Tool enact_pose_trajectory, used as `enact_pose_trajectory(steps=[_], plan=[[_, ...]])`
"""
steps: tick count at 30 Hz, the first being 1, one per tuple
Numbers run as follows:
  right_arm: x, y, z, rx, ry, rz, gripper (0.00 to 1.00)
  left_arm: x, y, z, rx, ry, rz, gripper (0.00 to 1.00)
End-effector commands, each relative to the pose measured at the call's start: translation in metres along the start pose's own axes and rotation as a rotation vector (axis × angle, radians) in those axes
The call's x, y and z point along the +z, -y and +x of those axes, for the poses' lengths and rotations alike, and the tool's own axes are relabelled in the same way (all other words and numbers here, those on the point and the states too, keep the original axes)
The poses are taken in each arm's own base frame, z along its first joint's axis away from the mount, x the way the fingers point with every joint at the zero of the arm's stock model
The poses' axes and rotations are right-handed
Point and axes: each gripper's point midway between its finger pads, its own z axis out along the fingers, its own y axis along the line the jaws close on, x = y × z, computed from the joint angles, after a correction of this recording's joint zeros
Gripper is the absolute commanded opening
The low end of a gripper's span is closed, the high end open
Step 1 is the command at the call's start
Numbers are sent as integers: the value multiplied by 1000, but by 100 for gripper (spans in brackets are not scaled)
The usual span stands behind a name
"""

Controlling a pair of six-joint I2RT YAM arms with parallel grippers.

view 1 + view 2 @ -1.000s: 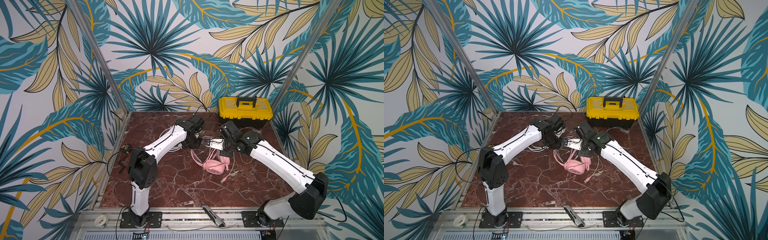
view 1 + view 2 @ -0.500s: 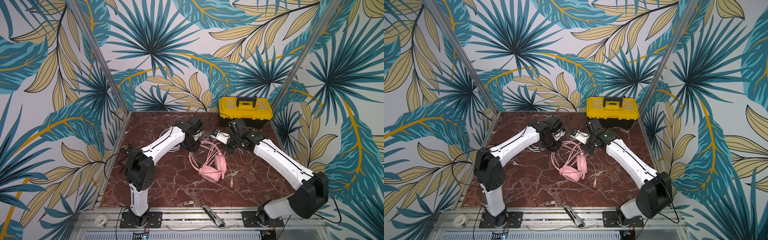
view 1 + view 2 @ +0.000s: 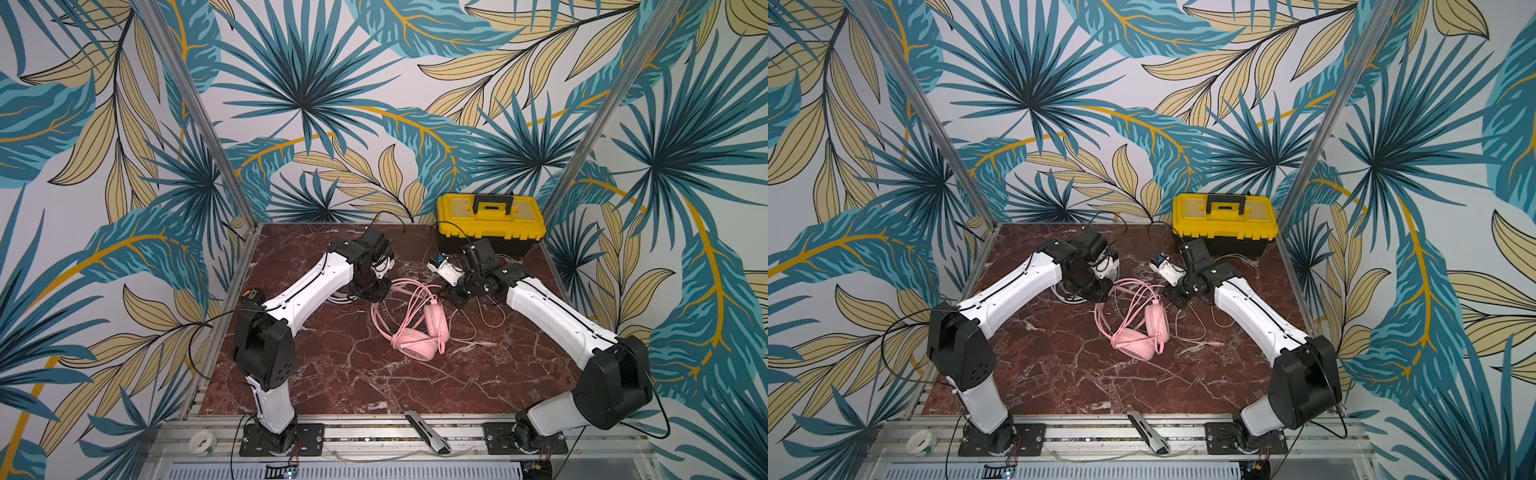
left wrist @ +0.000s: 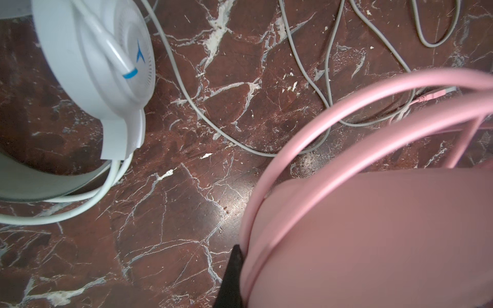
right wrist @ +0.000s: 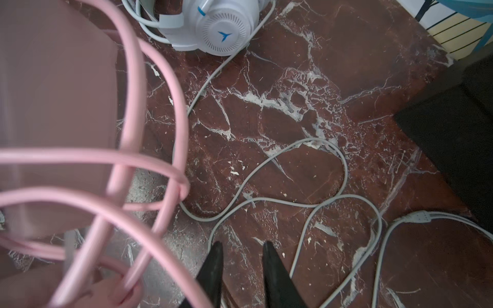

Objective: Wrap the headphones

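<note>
The pink headphones (image 3: 419,338) (image 3: 1142,338) lie mid-table, earcups down, with the cable looped over the headband. My left gripper (image 3: 380,289) (image 3: 1102,291) is shut on the pink headband (image 4: 306,138), which stands lifted at that end. Only one black finger (image 4: 233,274) shows there. The white headphones (image 4: 93,66) (image 5: 221,26) lie beside it, mostly hidden under the left arm in both top views. My right gripper (image 5: 241,248) (image 3: 454,298) is open just right of the pink loops (image 5: 149,170), with bare marble between its fingers.
A thin grey-white cable (image 5: 293,205) (image 4: 240,141) snakes over the marble under the right gripper. The pink plug (image 3: 488,344) lies to the right. A yellow toolbox (image 3: 490,216) stands at the back right. A box cutter (image 3: 428,432) and a tape roll (image 3: 201,442) rest on the front rail.
My right gripper drew away from the left one toward the toolbox and opened, letting go of the pink cable. The pink headset shifted slightly; the left gripper kept its hold.
</note>
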Motion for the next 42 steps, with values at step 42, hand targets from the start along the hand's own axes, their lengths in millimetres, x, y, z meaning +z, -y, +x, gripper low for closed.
enact_pose_trajectory(steps=[42], plan=[[81, -48, 109, 689, -170, -180, 35, -51, 16, -47, -331, 337, 399, 0]])
